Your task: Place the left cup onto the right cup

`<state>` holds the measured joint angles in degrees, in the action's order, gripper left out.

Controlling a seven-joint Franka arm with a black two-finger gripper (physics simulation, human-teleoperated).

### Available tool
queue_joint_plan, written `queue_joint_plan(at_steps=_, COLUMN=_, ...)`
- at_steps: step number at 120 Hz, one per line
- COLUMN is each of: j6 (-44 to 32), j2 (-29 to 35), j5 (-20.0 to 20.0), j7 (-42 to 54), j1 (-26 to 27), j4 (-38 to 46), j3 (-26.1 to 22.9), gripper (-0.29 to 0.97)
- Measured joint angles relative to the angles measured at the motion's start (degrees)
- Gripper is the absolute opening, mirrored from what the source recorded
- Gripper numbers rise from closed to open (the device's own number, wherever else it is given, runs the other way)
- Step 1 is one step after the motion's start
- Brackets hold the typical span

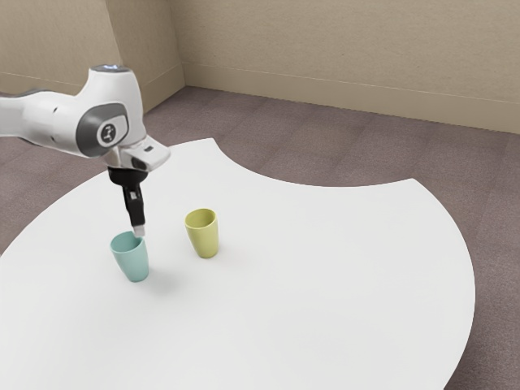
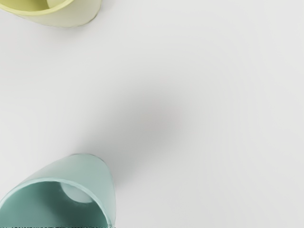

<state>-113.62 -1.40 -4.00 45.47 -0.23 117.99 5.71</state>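
Two cups upright. Tool (image 1: 139, 228) just above rim of teal cup (image 1: 131, 257); yellow cup (image 1: 202, 232) lies right. Tool's opening: cannot tell.

Teal cup (image 1: 131, 257) showed pale blue-green, plain all over. The yellow-green cup (image 1: 202, 232) was a muted olive-lime. The table (image 1: 341, 292) was flat white, the gripper (image 1: 139, 231) black, the arm (image 1: 57, 122) white with grey joints. The carpet (image 1: 325, 138) was mottled brown-grey, the walls (image 1: 325, 41) beige.

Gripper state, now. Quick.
Gripper: open or closed cannot be told; it sits at the rim of the teal cup.
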Motion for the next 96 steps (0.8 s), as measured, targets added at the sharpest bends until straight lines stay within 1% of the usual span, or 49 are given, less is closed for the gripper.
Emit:
queue_joint_plan(at_steps=52, j6=-1.53, j2=-0.21, j5=-0.04, j7=-0.99, j1=-1.03, j4=3.72, j3=0.05, gripper=0.68)
queue_joint_plan(at_steps=96, j6=-2.09, j2=-1.07, j5=-0.7, j7=-1.78, j1=-3.12, j4=4.76, j3=0.09, gripper=0.68)
